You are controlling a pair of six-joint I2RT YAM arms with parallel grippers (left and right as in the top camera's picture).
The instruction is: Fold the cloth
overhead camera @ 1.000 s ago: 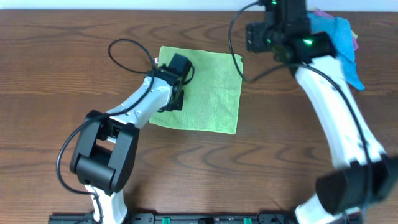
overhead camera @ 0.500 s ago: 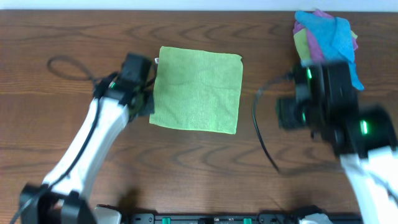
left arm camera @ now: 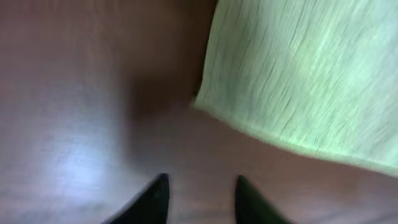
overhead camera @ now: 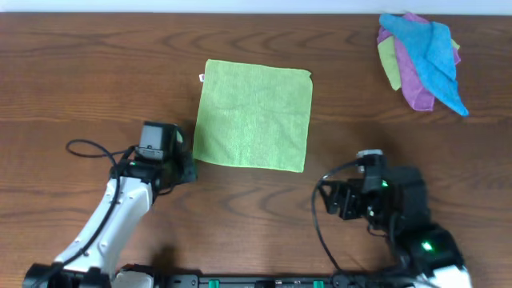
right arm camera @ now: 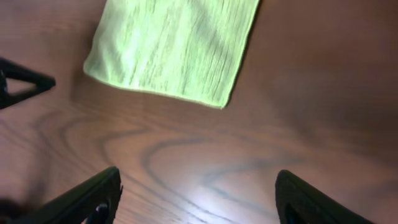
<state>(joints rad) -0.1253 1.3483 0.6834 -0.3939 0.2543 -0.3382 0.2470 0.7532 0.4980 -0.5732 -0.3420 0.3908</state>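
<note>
Just ahead of the left gripper (left arm camera: pixel 202 202), slightly to its right, a corner of the lime-green cloth (overhead camera: pixel 254 116) is seen, laid flat and unfolded on the wooden table (overhead camera: pixel 64 72). That gripper's fingers (left arm camera: pixel 152 202) are held apart, nothing between them. Further ahead of the right gripper (right arm camera: pixel 199 205) the same cloth is found; its two black tips are spread wide, and nothing is gripped. Well beyond that gripper, a heap of blue and purple cloths (overhead camera: pixel 424 56) is seen.
</note>
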